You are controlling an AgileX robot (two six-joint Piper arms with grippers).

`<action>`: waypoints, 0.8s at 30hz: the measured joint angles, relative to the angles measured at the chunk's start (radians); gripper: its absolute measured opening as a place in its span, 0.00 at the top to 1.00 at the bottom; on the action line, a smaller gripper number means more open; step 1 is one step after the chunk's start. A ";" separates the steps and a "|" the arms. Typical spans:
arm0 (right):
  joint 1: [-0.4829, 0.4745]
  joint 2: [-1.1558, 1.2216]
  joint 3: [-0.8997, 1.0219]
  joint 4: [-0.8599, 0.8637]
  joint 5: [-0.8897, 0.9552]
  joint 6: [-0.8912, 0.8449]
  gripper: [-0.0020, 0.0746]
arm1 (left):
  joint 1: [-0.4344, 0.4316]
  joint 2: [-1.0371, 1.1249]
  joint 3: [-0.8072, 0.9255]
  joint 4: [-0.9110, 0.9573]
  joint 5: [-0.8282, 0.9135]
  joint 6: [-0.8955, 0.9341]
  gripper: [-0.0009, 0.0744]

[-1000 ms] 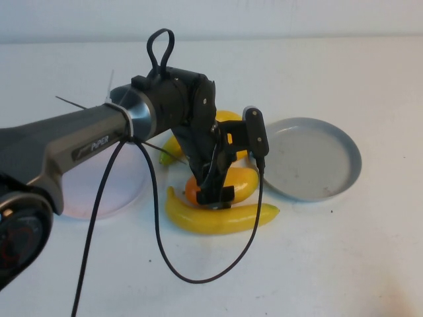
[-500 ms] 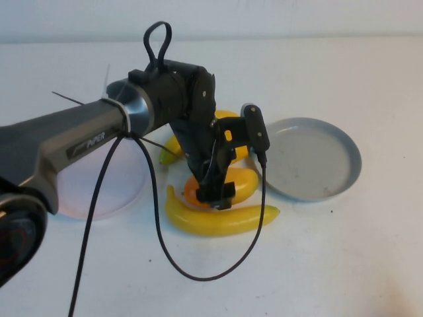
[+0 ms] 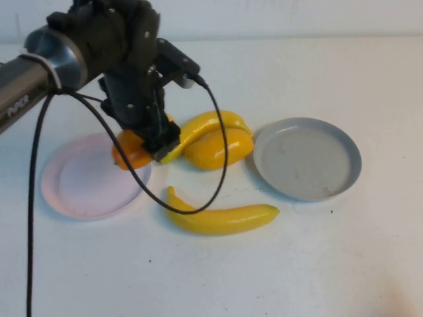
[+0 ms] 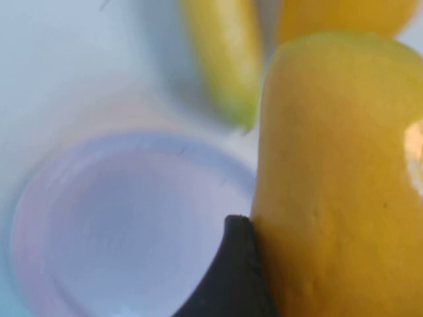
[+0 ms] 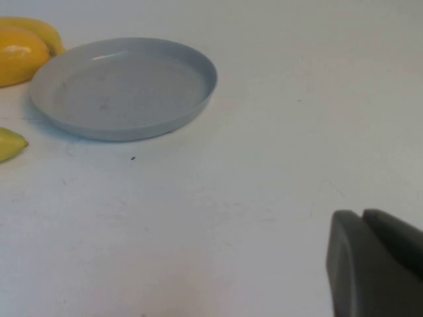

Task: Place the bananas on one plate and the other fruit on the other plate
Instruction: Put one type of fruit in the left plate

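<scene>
Your left gripper [image 3: 147, 142] grasps one mango [image 3: 130, 149] over the pink plate [image 3: 82, 188] at frame left; your right gripper [image 5: 377, 264] sits clenched, both plates empty.

Glossy plastic bananas [image 3: 221, 218]; matt speckled grey plate [image 3: 308, 158]; smooth pink plate [image 3: 92, 181].

It looks like a robot test lab: a plain white desk [image 3: 370, 264] carries only plastic fruit and two plates, and beyond the desk stands a bare pale wall [image 3: 297, 16].
</scene>
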 joint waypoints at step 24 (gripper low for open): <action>0.000 0.000 0.000 0.000 0.000 0.000 1.00 | 0.324 0.028 0.216 -0.045 -0.185 -0.121 0.26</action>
